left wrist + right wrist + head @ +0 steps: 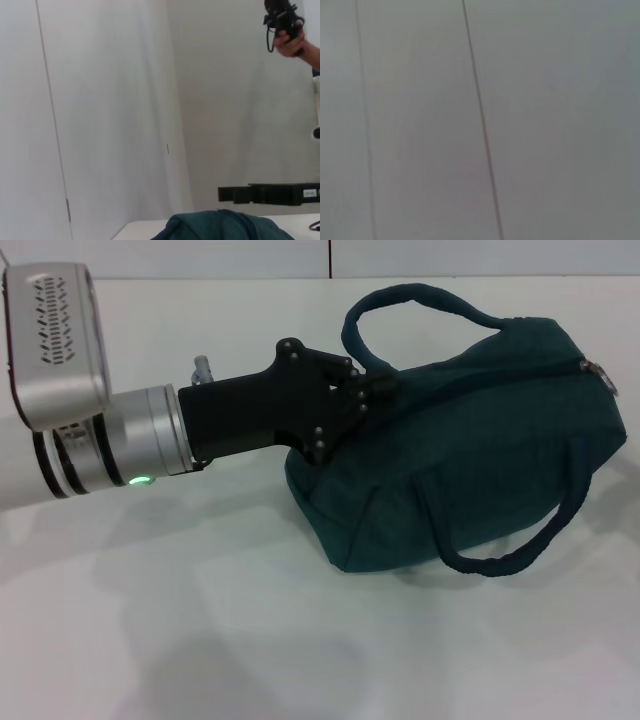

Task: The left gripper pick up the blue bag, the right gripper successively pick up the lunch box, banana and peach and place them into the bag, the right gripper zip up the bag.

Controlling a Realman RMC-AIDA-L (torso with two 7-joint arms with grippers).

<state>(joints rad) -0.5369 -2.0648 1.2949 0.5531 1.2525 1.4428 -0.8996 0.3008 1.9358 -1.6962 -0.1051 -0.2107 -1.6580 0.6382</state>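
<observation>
currently the left gripper [375, 390] is reaching in from the left of the blue bag [480, 440], its black body lying against the bag's left end just below the rear handle [420, 305]. its fingertips are sinking into the fabric there, so i cannot tell whether they are clamped on cloth or merely resting. the bag itself is sitting upright on the white table [200, 640], the zipper pull [603, 375] sitting at the bag's far right end and the front handle [520, 545] drooping onto the table below it. the zip line is looking closed, and no lunch box, banana or peach is showing anywhere, so i am judging the packing as done.

from here the main risk is a slack hold: if the fingers are pinching only loose fabric, the bag is likely to sag or slide out as the arm lifts, and a loaded bag hanging by one end may swing.

the head view is showing the contact with the bag, but not the room. the left wrist view is showing the top of the bag [220, 227] and, above and right of it, a person's hand [295, 42] holding a black device. the right wrist view is showing a bare wall panel [545, 120] only; the right gripper is appearing at the right of the left wrist view.
</observation>
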